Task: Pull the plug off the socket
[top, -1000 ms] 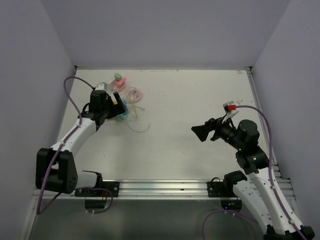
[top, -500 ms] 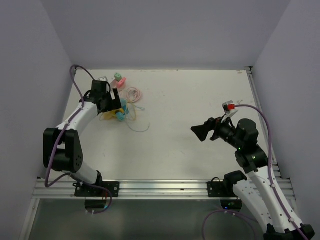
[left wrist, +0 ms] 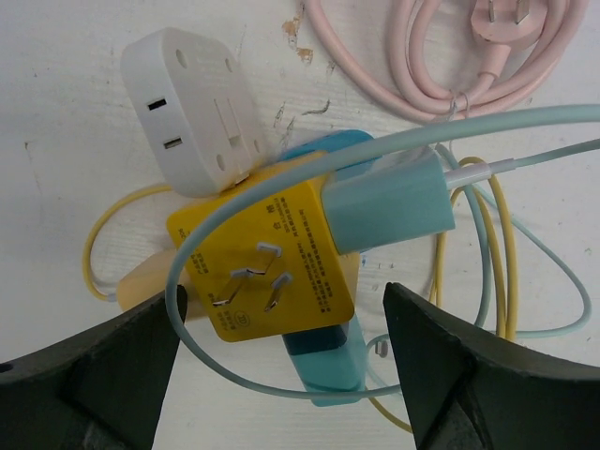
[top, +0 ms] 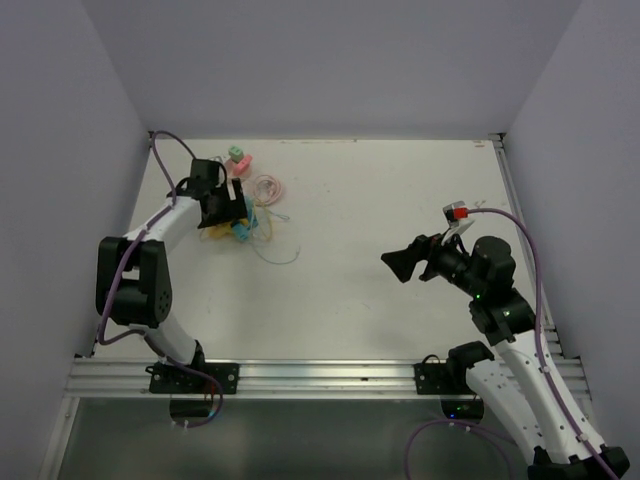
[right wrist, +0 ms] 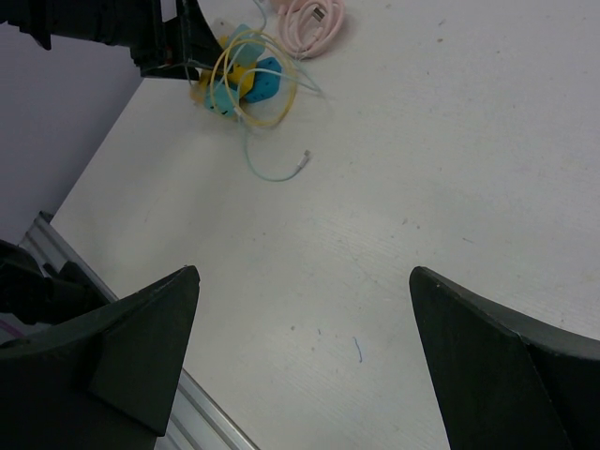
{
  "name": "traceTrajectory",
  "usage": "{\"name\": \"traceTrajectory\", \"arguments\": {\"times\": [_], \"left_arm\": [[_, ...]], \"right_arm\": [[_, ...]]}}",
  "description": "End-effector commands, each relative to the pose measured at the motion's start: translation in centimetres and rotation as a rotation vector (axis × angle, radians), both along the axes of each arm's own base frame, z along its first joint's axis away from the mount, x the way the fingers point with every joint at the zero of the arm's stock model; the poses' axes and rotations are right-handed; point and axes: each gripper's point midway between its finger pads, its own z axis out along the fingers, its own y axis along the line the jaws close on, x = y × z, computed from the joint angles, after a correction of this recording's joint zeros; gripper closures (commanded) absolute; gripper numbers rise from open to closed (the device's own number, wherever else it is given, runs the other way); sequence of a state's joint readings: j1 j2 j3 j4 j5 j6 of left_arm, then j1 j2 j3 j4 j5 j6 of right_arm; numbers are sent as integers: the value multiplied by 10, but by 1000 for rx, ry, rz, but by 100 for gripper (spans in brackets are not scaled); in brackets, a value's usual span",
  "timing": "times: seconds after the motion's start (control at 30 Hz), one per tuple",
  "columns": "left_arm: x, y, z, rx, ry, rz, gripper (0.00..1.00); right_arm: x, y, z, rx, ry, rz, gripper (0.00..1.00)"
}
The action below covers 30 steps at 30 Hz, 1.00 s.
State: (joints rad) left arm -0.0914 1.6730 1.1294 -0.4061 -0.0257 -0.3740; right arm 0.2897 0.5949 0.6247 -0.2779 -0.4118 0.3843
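A yellow socket block (left wrist: 267, 253) with three metal prongs facing up lies at the back left of the table, also seen in the top view (top: 240, 226). A teal plug (left wrist: 389, 204) with a teal cable sits in its right side. A white adapter (left wrist: 192, 108) touches its top left, and a blue block (left wrist: 328, 366) lies under it. My left gripper (left wrist: 281, 309) (top: 226, 208) is open just above this cluster, one finger on each side of it, holding nothing. My right gripper (top: 400, 265) (right wrist: 300, 281) is open and empty, in the air over the right half of the table. The cluster shows far off in the right wrist view (right wrist: 239, 80).
A coiled pink cable (left wrist: 469, 56) (top: 267, 187) lies just beyond the cluster. A small pink and green piece (top: 238, 158) sits near the back wall. Yellow cable loops (left wrist: 502, 253) and a loose teal cable end (right wrist: 281, 169) spread to the right of the cluster. Walls enclose the table.
My left arm has swung toward the back, and its gripper now sits directly over the yellow block and plug. The right arm has barely moved.
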Motion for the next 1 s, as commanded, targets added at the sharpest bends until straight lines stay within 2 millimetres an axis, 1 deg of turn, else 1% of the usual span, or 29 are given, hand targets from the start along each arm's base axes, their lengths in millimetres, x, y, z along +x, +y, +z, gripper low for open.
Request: {"name": "traceTrajectory", "arguments": {"times": [0.0,0.17,0.37,0.53,0.63,0.7,0.73,0.77,0.8,0.83,0.87,0.9,0.93,0.97], "left_arm": [[24,-3,16,-25,-77,12,11],[28,2,15,11,-81,-1,11],[27,7,3,23,-59,23,11],[31,8,5,-1,-87,40,17],[29,1,4,-34,-91,11,23],[25,-8,5,-70,-93,-19,29],[20,-10,1,-81,-83,-29,32],[18,-16,1,-106,-85,-51,34],[16,-19,4,-116,-91,-58,35],[9,-22,-1,-124,-78,-69,38],[5,-28,-2,-139,-76,-89,40],[2,-31,0,-149,-79,-98,40],[-5,-34,-5,-158,-64,-107,41],[-9,-42,-5,-179,-64,-129,42]], "right_arm": [[-1,3,20,12,-53,21,1],[-1,4,21,14,-54,24,1],[0,4,21,16,-53,25,1],[0,4,20,15,-50,23,1],[-1,4,21,19,-49,24,1],[-1,4,21,20,-49,22,1],[0,4,21,21,-48,21,1],[-1,4,22,24,-52,24,1],[0,5,23,26,-52,24,1],[0,5,23,29,-50,26,1],[0,5,22,31,-48,25,1],[0,6,22,34,-46,31,1],[-1,7,23,37,-47,33,1],[-2,7,23,39,-44,36,1]]}}
